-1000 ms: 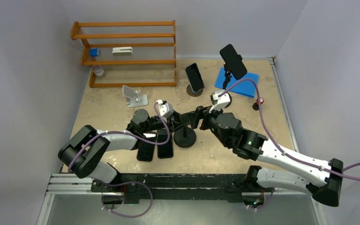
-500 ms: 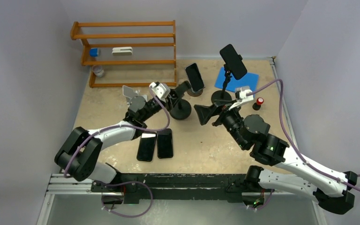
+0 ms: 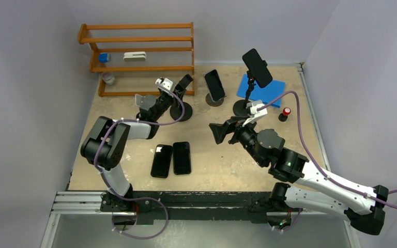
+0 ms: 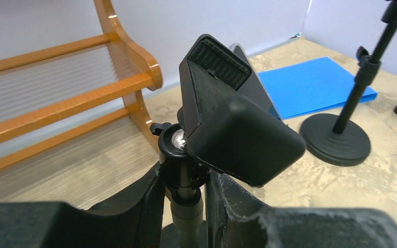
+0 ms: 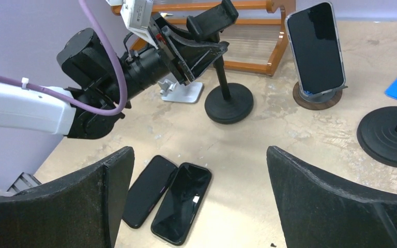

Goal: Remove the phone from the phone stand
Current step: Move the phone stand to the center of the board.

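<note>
My left gripper (image 3: 180, 94) is shut on the pole of an empty black clamp stand (image 3: 182, 111), which stands upright near the rack. In the left wrist view the fingers (image 4: 134, 206) press the pole (image 4: 187, 206) just under the clamp head (image 4: 227, 124). My right gripper (image 3: 221, 132) hangs wide open over the table middle with nothing in it. Two black phones (image 3: 161, 160) (image 3: 182, 157) lie flat side by side, also seen below the right gripper (image 5: 196, 168). One phone (image 3: 215, 84) leans on a round stand. Another phone (image 3: 257, 67) sits clamped on a tall black stand (image 3: 244, 107).
A wooden rack (image 3: 139, 57) lines the back left, with a silver folding stand (image 3: 148, 105) in front of it. A blue mat (image 3: 271, 92) and a small red-capped item (image 3: 286, 111) lie at the back right. Walls close in on both sides.
My left gripper has carried the empty clamp stand from the table middle back and left toward the rack. My right gripper has opened wide and hardly moved.
</note>
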Tool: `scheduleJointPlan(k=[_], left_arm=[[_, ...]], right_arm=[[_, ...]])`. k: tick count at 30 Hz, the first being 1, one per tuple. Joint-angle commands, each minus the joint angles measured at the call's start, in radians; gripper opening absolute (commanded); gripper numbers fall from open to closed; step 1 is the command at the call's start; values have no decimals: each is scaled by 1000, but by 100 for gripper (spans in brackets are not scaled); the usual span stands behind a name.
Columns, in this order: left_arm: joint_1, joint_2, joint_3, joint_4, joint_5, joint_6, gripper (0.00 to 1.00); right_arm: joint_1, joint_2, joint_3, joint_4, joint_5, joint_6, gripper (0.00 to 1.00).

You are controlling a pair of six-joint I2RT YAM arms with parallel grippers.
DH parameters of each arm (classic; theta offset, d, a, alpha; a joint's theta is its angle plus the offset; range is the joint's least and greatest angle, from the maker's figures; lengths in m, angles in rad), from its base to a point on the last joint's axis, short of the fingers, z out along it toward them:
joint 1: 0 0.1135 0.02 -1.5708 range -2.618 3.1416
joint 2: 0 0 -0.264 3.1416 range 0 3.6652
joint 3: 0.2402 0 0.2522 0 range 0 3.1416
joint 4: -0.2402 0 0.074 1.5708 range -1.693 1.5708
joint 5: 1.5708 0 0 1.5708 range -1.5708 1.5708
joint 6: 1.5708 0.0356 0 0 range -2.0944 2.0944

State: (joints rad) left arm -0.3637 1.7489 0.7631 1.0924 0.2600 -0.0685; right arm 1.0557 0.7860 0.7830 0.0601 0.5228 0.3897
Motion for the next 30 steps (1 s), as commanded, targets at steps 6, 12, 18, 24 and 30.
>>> scheduleJointPlan(k=[6, 12, 18, 24, 30], left_arm=[[65, 24, 68, 227, 6, -10, 0], [72, 32, 45, 217, 49, -29, 0], [72, 25, -3, 188, 54, -48, 10], [72, -36, -63, 154, 68, -43, 55], [72, -174, -100, 25, 25, -50, 78]], right_arm=[[4, 3, 0, 81, 1, -31, 99], [4, 13, -15, 96, 8, -29, 98], [4, 31, -9, 93, 11, -32, 99], [4, 32, -16, 92, 9, -25, 99], [4, 51, -4, 77, -6, -9, 98]])
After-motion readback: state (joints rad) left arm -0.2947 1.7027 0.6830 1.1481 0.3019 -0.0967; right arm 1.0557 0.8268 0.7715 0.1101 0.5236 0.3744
